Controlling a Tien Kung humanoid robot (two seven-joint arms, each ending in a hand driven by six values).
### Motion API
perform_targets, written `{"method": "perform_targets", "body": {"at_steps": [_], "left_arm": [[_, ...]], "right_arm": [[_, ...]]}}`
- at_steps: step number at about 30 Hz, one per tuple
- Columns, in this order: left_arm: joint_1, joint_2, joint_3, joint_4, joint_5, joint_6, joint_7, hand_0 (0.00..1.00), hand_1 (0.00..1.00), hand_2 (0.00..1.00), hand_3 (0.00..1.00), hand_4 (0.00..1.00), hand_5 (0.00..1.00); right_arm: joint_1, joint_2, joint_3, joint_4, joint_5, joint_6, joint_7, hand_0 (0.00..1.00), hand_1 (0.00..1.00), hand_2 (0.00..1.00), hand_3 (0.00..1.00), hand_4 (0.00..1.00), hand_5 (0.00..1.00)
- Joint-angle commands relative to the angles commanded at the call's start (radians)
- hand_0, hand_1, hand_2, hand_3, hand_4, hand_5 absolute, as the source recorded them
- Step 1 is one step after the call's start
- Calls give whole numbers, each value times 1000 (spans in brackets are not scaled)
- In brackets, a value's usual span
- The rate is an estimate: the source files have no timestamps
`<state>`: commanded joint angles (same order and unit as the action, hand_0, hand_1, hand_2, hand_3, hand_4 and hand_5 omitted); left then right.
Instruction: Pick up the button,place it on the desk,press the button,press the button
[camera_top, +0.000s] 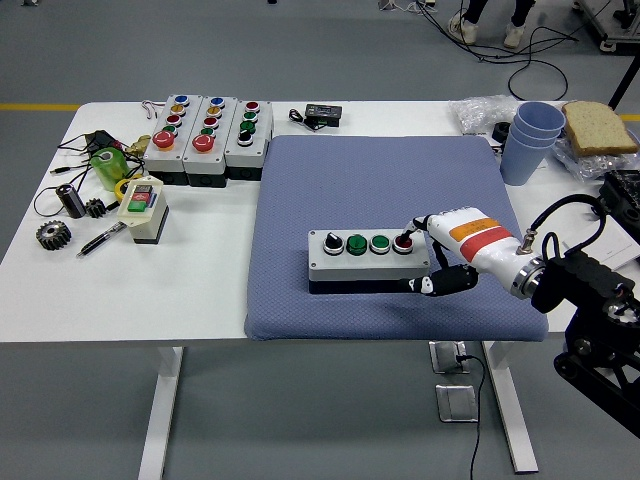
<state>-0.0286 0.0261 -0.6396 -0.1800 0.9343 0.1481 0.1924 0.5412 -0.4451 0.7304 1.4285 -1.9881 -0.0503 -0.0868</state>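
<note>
Button box (368, 258): set on mat (390, 180). My right hand (455, 248): holding nothing, fingertip seemingly on red button (403, 242). Presses remain.

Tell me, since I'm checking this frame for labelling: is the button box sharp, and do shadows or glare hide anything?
Head view: the button box on the blue mat is sharp, its four buttons distinct; lighting is even and soft, with only a thin dark shadow under the box's front edge; no glare; the right hand shows no motion blur.
</note>
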Motion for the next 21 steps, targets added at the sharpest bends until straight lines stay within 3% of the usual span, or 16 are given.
{"method": "perform_targets", "body": {"at_steps": [11, 21], "left_arm": [[-2, 0, 2, 0, -3, 1, 0, 647, 704, 726, 645, 387, 737], [-3, 0, 2, 0, -3, 0, -1, 647, 704, 726, 644, 387, 738]], "right_arm": [[-3, -2, -12, -2, 2, 26, -8, 57, 2, 193, 646, 886, 553], [-1, 6, 14, 17, -12, -20, -15, 58, 2, 192, 647, 886, 553]]}}
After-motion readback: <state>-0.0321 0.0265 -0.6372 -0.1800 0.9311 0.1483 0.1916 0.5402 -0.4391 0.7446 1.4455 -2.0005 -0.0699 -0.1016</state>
